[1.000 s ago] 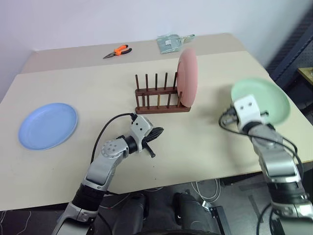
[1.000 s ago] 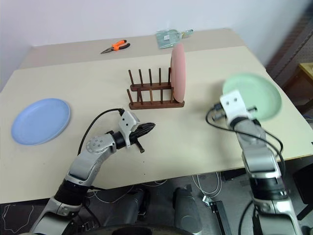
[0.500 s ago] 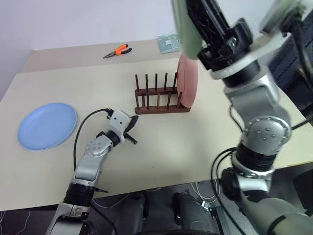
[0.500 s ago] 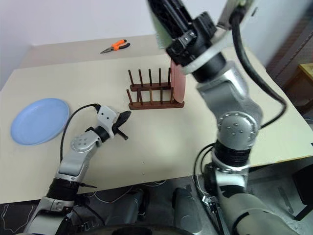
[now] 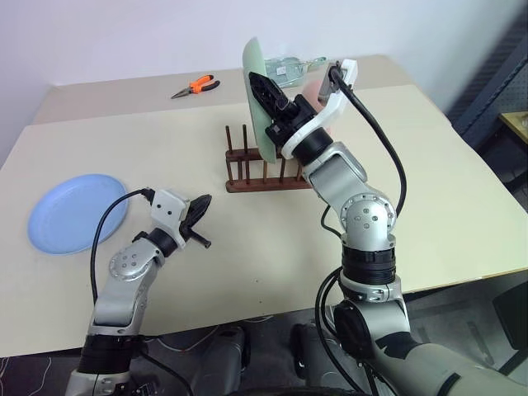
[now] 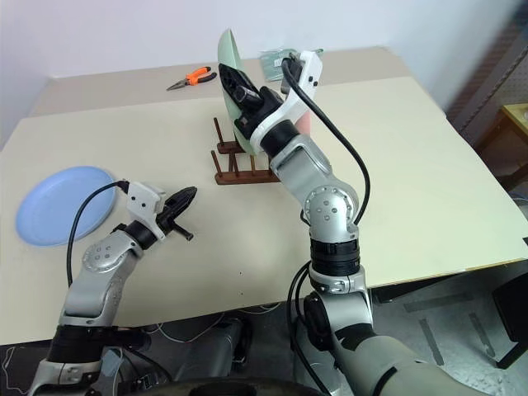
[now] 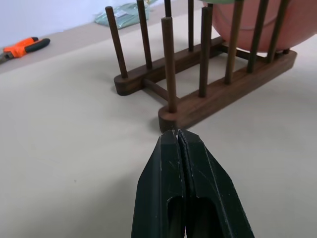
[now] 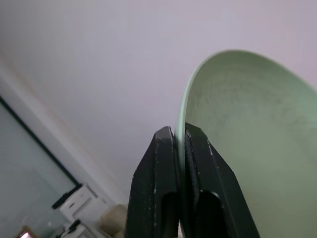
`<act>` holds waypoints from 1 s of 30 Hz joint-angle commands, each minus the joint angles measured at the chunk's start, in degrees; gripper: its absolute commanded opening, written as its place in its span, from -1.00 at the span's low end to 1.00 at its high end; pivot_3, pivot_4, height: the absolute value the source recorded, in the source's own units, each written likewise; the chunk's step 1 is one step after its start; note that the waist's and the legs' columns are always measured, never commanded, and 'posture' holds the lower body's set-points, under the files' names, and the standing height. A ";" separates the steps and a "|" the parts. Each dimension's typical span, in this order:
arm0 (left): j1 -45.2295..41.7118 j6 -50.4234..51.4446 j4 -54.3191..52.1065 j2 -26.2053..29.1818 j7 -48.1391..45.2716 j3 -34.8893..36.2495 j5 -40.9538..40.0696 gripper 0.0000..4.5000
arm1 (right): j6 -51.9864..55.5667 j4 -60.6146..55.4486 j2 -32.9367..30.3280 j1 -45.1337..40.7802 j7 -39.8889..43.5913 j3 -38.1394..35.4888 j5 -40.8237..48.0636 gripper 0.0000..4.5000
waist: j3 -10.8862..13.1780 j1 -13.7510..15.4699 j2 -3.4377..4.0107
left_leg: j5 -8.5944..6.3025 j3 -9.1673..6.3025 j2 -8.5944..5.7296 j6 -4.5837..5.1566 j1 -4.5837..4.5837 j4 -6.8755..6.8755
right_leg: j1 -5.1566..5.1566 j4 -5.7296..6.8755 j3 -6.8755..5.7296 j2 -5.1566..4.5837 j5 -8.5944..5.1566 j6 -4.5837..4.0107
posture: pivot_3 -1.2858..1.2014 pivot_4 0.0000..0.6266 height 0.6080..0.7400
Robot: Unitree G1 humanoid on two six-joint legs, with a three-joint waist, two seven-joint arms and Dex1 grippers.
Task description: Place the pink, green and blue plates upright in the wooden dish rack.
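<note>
Now the right gripper (image 5: 266, 89) pinches the green plate (image 5: 257, 99) by its rim, edge-up above the wooden dish rack (image 5: 268, 169), beside the pink plate (image 7: 257, 22) already slotted. Stiff, smooth and probably breakable, it likely needs a firm rim hold. Left gripper (image 7: 179, 136) is closed, empty.

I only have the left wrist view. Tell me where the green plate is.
Observer: The green plate is on edge, above the wooden dish rack, pinched at its rim by the right claw.
Operator: Report the blue plate.
Observer: The blue plate lies flat on the table, on the robot's left, clear of the rack.
Operator: Give me the left claw's state.
Observer: The left claw is shut and empty, between the blue plate and the rack.
</note>
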 commanded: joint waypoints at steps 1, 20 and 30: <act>0.09 0.64 -3.20 0.08 0.41 0.55 -0.60 -1.00 | -1.18 0.92 1.49 -0.89 -1.19 -1.07 -0.87 -0.99 | 0.00 -0.03 0.00 | 0.00 0.00 0.00 0.00 0.00 -0.01 | 0.00 0.01 0.00 0.01 0.00 0.00 | 0.03 -0.52 1.00; -0.53 1.03 -2.70 0.34 -0.11 -1.65 0.53 -1.00 | -9.21 9.46 -5.44 -6.76 7.38 2.25 -17.08 0.49 | 0.01 -0.10 0.01 | 0.01 0.07 0.00 -0.01 0.00 0.00 | -0.06 0.10 0.02 0.01 0.00 0.00 | 0.03 -0.52 1.00; -0.95 3.70 -1.36 -0.64 9.09 8.73 -1.72 -0.60 | -30.06 8.50 -23.46 -7.35 23.60 20.90 -47.69 0.89 | 0.00 -0.11 -0.01 | 0.01 0.09 0.00 -0.02 0.00 0.01 | -0.07 0.10 0.00 0.02 -0.01 0.00 | 0.03 -0.52 1.00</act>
